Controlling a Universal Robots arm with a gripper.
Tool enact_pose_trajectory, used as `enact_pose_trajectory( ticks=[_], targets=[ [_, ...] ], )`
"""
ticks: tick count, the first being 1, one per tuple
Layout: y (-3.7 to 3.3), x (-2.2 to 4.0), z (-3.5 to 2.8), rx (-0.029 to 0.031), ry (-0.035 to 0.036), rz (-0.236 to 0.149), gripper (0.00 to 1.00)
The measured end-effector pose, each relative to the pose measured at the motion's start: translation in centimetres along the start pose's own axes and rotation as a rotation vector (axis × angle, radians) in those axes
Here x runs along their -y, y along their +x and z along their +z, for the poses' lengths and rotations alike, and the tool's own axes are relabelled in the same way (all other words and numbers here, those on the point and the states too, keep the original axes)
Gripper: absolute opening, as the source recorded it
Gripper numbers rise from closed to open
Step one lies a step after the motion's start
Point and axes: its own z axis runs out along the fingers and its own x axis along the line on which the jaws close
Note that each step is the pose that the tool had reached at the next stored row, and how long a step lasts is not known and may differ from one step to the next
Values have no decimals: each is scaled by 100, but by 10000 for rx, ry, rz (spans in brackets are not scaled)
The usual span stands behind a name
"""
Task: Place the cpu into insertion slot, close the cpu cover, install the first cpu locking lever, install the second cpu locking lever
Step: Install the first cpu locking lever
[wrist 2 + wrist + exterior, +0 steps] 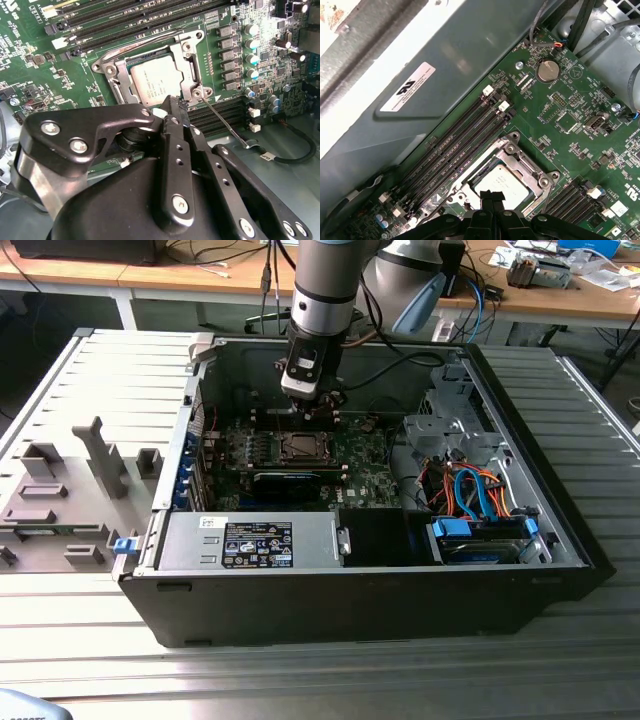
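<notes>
Gripper at the seated cpu, far part of the open case

The gripper (171, 103), fingertips pressed together and empty, sits at the edge of the cpu (151, 84), which lies in the insertion slot (142, 56) under the lowered cpu cover (189, 65). A locking lever (226, 121) angles free.

Couldn't see the near corner of the cpu (152, 82) behind the gripper (173, 104) in the second wrist view, same deal in the first wrist view. Couldn't spot any pin field of the insertion slot (298, 448) under the chip and the cpu cover (189, 65). Couldn't split chip from cover in the exterior view, way too small. Only got part of the gripper in both wrist views, cut off at the picture edge.
</notes>
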Motion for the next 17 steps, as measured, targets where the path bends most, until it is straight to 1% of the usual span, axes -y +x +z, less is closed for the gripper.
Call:
enact_pose_trajectory(
  ticks=[17],
  targets=[
    [0,0,0,6,12,-164,11]
  ],
)
